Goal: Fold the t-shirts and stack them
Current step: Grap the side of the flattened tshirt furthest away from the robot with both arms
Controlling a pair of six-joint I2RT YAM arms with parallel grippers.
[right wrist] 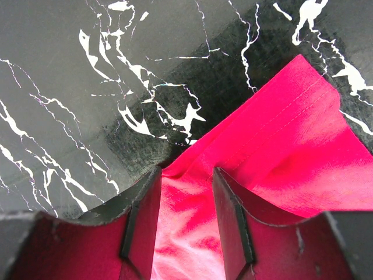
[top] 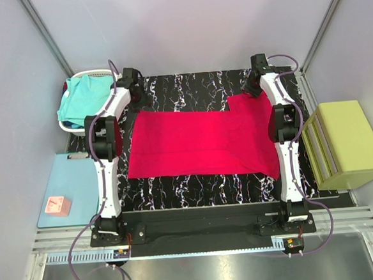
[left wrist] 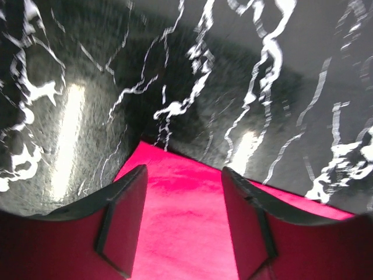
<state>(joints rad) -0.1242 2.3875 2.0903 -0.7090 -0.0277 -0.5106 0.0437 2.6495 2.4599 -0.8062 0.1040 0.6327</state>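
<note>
Black tabletop [top: 189, 88] with white marble veining, pale grey walls around it. The crimson-red cloth t-shirt [top: 199, 142] is spread flat across the middle, and each arm reaches down to one of its far corners. Left jaws stand apart with the far-left corner of the red cloth lying flat between them. Right jaws are apart too, straddling a slightly puckered bit of edge at the far-right corner. Only the top view catches the turquoise t-shirt [top: 81, 99], heaped in a white basket [top: 95, 72] at the tabletop's far-left corner. The wrist views just give red cloth and marble.
</note>
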